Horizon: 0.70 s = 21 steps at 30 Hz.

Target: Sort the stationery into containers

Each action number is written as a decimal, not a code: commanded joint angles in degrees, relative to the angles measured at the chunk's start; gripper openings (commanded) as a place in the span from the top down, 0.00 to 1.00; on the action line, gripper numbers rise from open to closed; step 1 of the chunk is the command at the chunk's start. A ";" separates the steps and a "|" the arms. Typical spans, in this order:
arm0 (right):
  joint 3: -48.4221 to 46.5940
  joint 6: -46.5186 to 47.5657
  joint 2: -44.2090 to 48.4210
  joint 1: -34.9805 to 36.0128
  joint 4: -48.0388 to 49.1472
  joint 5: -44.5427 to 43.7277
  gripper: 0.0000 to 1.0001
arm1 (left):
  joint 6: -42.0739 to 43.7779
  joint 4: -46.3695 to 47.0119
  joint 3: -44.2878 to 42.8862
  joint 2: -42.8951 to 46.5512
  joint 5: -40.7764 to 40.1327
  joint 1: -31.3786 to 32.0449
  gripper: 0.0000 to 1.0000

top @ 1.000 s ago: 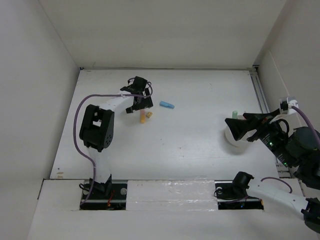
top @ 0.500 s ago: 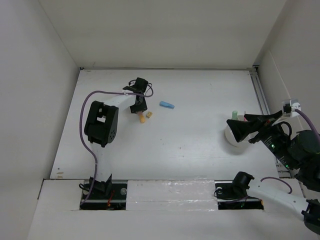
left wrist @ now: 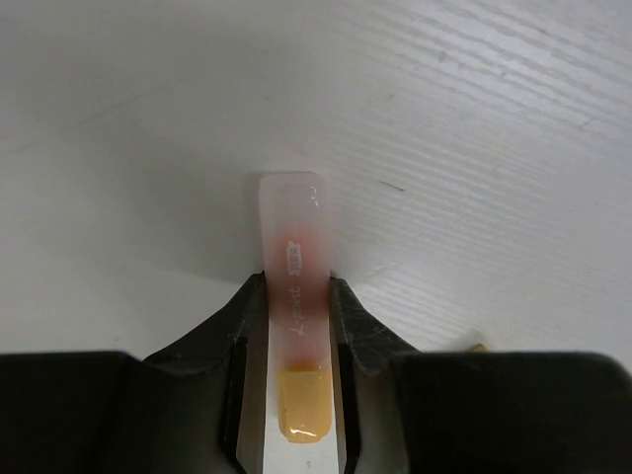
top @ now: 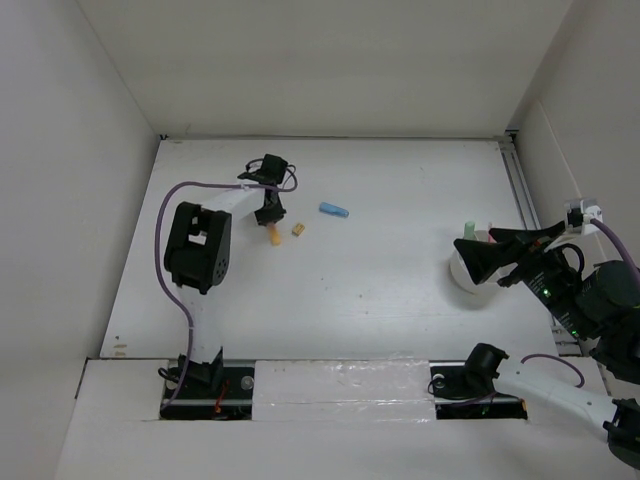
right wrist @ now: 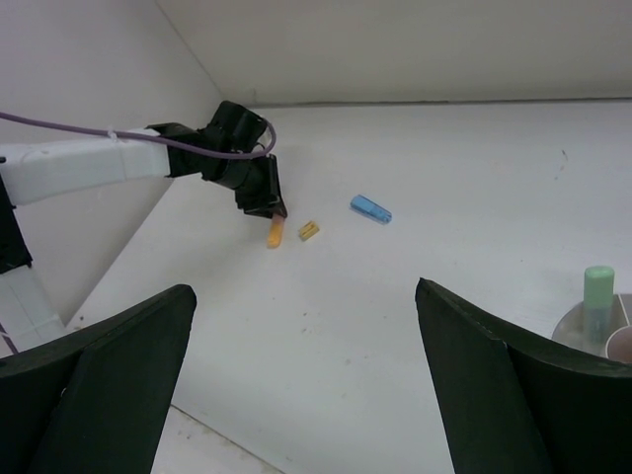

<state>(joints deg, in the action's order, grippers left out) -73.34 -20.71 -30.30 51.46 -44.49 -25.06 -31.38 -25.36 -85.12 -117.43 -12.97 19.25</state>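
Note:
My left gripper (left wrist: 296, 296) is shut on a stubby yellow-orange marker (left wrist: 291, 222) with a pinkish translucent end, low over the table at the back left (top: 274, 235). A tiny yellow piece (top: 297, 229) lies just right of it. A light-blue marker (top: 334, 210) lies farther right. My right gripper (right wrist: 304, 296) stands wide open with nothing in it. It hovers over the white cup (top: 462, 276) at the right and partly hides it. A mint-green marker (right wrist: 596, 294) stands upright in the cup (right wrist: 578, 331). Scissors and pens are out of view.
White walls close in the table on the left, the back and the right. A rail (top: 520, 185) runs along the table's right edge. The left arm's purple cable (top: 175, 200) loops above its elbow.
My left gripper has shut on the yellow-orange marker and drawn it slightly left, away from the tiny yellow piece. The right arm shifted a little at first, then stayed still.

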 commanded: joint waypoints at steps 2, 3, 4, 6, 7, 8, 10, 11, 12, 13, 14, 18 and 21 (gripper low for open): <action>-0.75 0.85 0.50 0.48 2.83 -2.09 0.01 | -1.23 1.61 3.29 12.08 -2.32 1.05 1.00; -0.75 0.85 0.51 0.48 2.83 -2.88 0.01 | -2.10 2.24 3.90 14.57 -6.41 2.19 1.00; -1.27 0.85 0.51 0.48 2.83 -2.89 0.01 | -2.11 2.25 3.91 16.77 -9.50 3.85 1.00; -1.28 0.85 0.51 0.48 2.30 -3.42 0.01 | -1.24 6.63 3.91 22.40 -13.20 8.87 1.00; -1.80 0.85 0.51 0.48 1.61 -4.11 0.01 | -0.71 8.04 3.39 23.63 -12.44 10.18 1.00; -1.81 0.85 0.51 0.48 1.60 -5.08 0.01 | -0.01 10.23 3.38 26.00 -10.86 12.29 1.00; -2.42 0.23 0.51 0.48 0.98 -6.83 0.01 | 1.14 18.30 4.70 27.68 -5.68 15.10 1.00; -3.55 0.23 1.12 0.48 0.98 -7.37 0.01 | 2.88 21.38 4.70 28.21 -4.53 16.95 1.00; -4.43 0.23 1.12 0.48 0.29 -8.76 0.01 | 5.68 27.07 4.70 28.22 -3.91 21.66 1.00; -4.44 -0.29 1.12 0.48 0.28 -9.47 0.01 | 5.71 29.99 4.70 28.22 -3.90 24.41 1.00; -5.57 -0.30 1.12 0.48 -0.50 -10.00 0.01 | 7.45 33.07 4.01 27.35 -4.95 27.22 1.00; -7.69 -0.30 0.07 0.48 -2.18 -12.38 0.01 | 15.19 43.46 -0.47 21.64 -5.94 37.79 1.00; -10.23 -0.30 0.07 0.48 -4.11 -13.78 0.01 | 13.89 51.09 -1.27 17.76 3.28 38.32 1.00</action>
<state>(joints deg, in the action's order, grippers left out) -80.47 -20.93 -30.22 51.46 -47.00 -35.57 -20.45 14.66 -84.71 -97.69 -15.27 58.65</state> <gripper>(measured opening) 0.992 0.186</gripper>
